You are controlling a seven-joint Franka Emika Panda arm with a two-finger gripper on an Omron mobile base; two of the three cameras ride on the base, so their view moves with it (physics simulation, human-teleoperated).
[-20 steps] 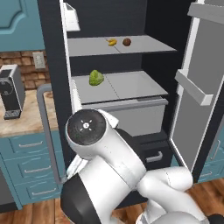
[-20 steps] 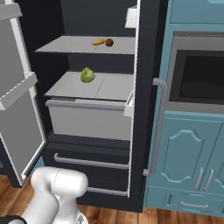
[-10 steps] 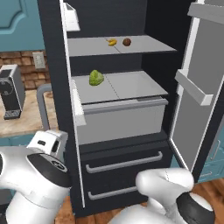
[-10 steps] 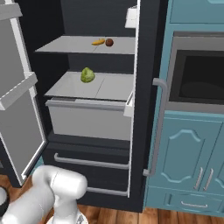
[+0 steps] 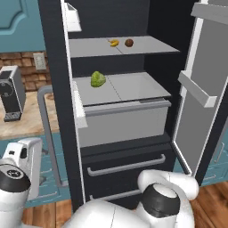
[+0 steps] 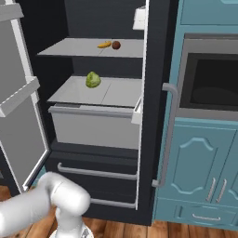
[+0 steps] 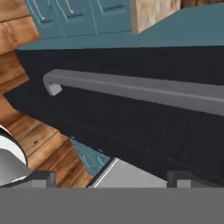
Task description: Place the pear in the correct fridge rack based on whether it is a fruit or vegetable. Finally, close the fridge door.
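Left base view has the pear (image 5: 129, 42) already on the fridge rack (image 5: 147, 48), small, light, roll-prone, so you'd pinch its middle; gripper (image 7: 109, 177) spread wide, empty.

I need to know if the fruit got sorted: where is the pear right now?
The pear lies on the upper fridge rack, just right of the banana in the left base view, one shelf above the green leafy vegetable.

Pear (image 5: 129, 42) on upper rack (image 5: 147, 48), beside banana (image 5: 114, 42)
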